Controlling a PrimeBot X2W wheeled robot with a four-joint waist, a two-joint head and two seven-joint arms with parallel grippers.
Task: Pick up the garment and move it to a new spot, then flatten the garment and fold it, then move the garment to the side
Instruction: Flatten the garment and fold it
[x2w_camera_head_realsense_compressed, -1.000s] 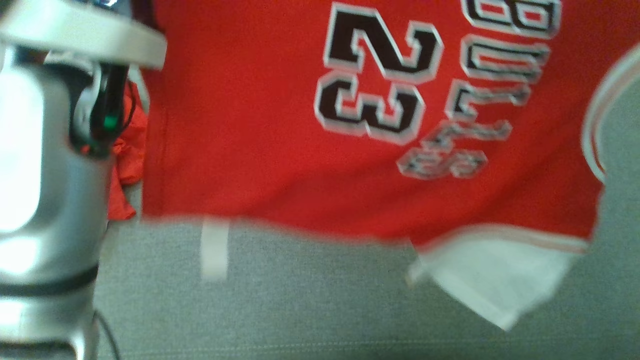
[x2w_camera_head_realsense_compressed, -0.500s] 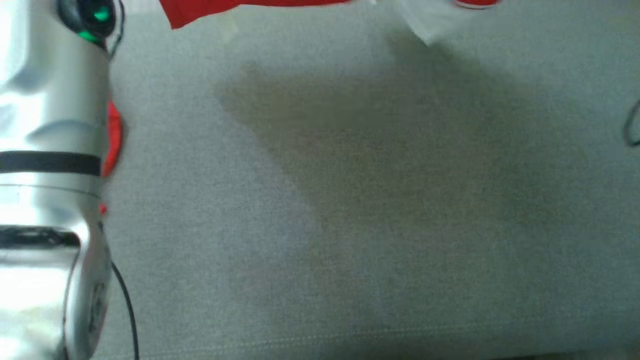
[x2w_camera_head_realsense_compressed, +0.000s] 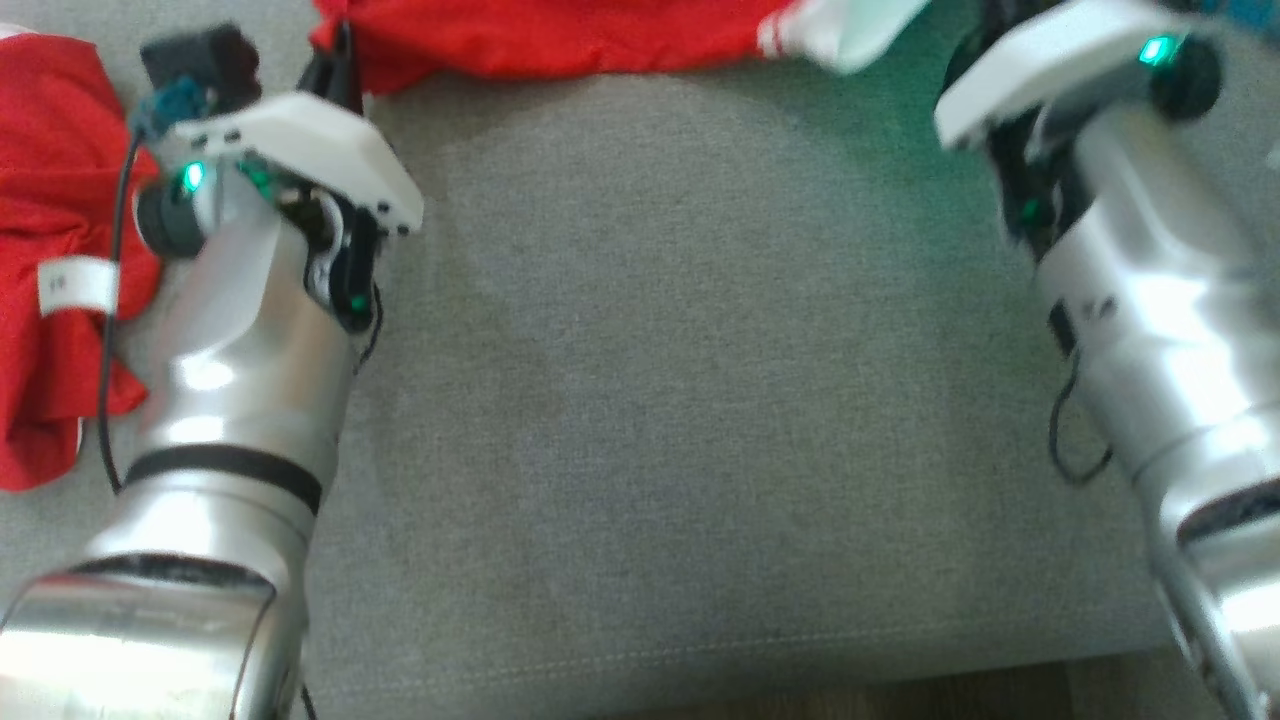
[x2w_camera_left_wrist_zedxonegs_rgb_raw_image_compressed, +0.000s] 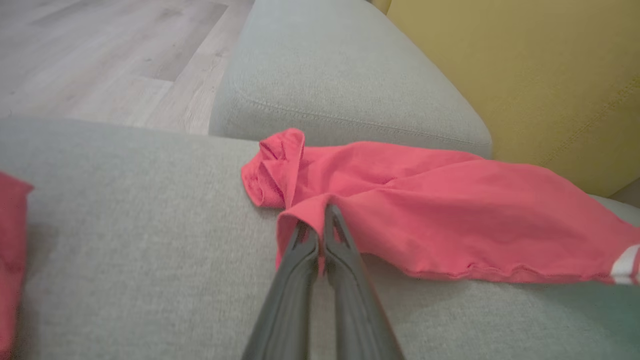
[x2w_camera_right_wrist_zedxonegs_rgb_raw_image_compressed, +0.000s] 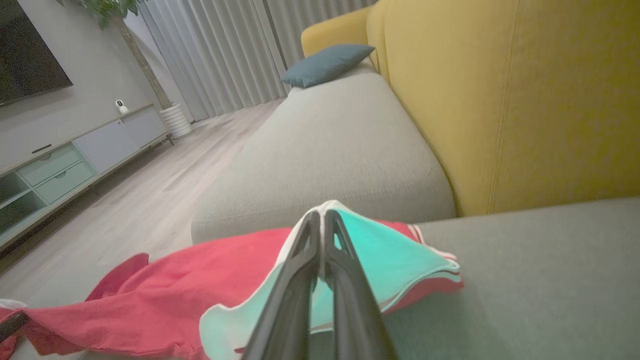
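Grey seat cushion (x2w_camera_head_realsense_compressed: 700, 400) spanned the foreground. Yellow backrest (x2w_camera_right_wrist_zedxonegs_rgb_raw_image_compressed: 525, 100) stood behind it. Teal pillow (x2w_camera_right_wrist_zedxonegs_rgb_raw_image_compressed: 327, 64) lay on the far cushion, near the backrest. Pale wood floor (x2w_camera_left_wrist_zedxonegs_rgb_raw_image_compressed: 100, 60) alongside. Grey curtains (x2w_camera_right_wrist_zedxonegs_rgb_raw_image_compressed: 225, 50), dark wall screen (x2w_camera_right_wrist_zedxonegs_rgb_raw_image_compressed: 30, 45), low cabinet (x2w_camera_right_wrist_zedxonegs_rgb_raw_image_compressed: 75, 160) bearing small white camera (x2w_camera_right_wrist_zedxonegs_rgb_raw_image_compressed: 120, 106), ribbed white pot (x2w_camera_right_wrist_zedxonegs_rgb_raw_image_compressed: 176, 120) beside it.

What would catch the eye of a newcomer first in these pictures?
The red jersey lies stretched along the far edge of the grey seat cushion, with the left end effector and the right end effector each shut on one end. Behind it rises the yellow backrest, and a second red cloth lies crumpled at the left.
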